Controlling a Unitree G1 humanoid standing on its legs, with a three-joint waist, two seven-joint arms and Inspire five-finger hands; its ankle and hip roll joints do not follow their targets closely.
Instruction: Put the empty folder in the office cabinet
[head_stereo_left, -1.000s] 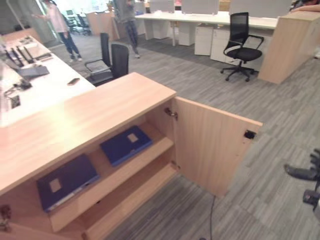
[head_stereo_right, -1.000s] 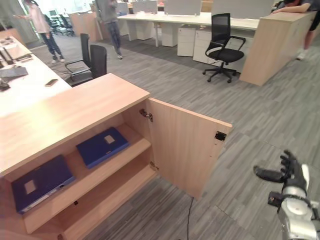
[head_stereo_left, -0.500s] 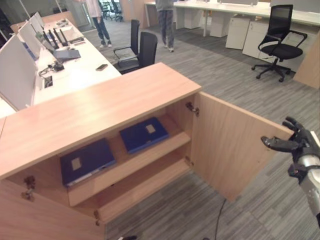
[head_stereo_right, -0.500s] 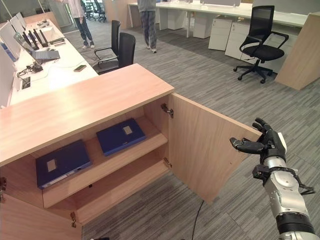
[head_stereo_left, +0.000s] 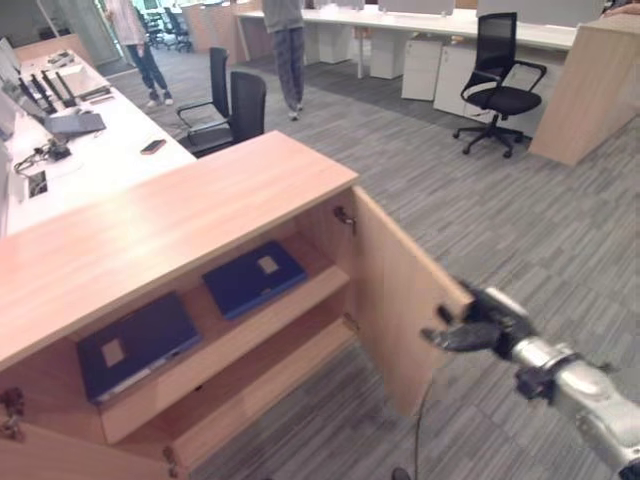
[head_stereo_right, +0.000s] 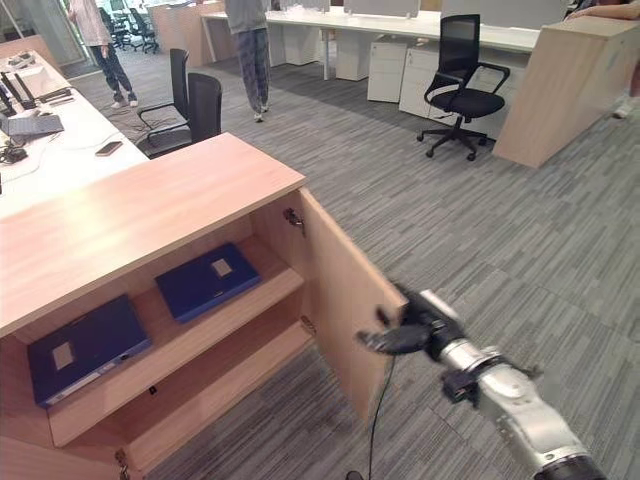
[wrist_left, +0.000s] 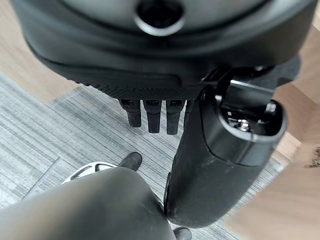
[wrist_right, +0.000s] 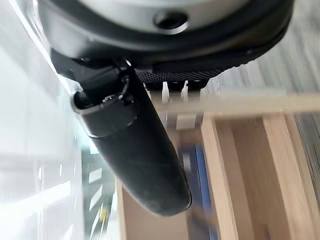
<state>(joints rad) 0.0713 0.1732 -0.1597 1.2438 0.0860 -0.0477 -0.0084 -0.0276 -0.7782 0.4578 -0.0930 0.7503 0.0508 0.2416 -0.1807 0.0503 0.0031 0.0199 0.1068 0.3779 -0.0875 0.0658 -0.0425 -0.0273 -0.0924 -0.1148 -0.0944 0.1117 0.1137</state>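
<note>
Right hand (head_stereo_right: 415, 325) is seen open-fingered at the cabinet door (head_stereo_right: 345, 300) edge; two blue folders (head_stereo_right: 205, 280) lie on the shelf (head_stereo_right: 265, 295). Judged light, stiff, best gripped along the spine.

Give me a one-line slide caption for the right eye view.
Right hand at the open cabinet door's edge; two blue folders lie on the shelf.

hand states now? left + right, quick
Left hand: open, fingers straight, holding nothing, hanging over the floor.
Right hand: open, fingers straight at the outer edge of the cabinet door, holding nothing.
</note>
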